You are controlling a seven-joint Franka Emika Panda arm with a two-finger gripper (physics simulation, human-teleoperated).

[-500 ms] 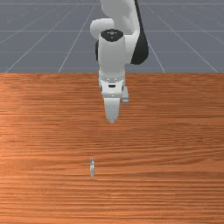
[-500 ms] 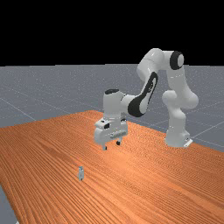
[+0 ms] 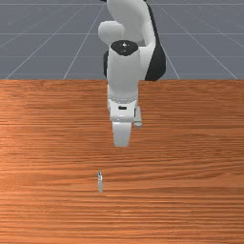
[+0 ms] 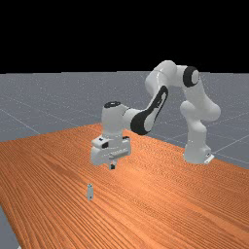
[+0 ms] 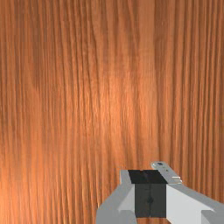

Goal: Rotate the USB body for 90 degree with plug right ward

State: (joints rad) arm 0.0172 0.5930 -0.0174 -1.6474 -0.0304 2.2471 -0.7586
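Past the jaws, which meet each other, the USB body [image 5: 166, 170] lies partly hidden in wrist view.

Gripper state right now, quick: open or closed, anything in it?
Gripper: closed, pads meeting, holding nothing; the USB body is on the table, apart from it.

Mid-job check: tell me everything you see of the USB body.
The USB body is slim, grey and metallic-looking, with a rounded end and small dark spots. It stands upright on the table, to the front view's left of the gripper, which does not touch it.
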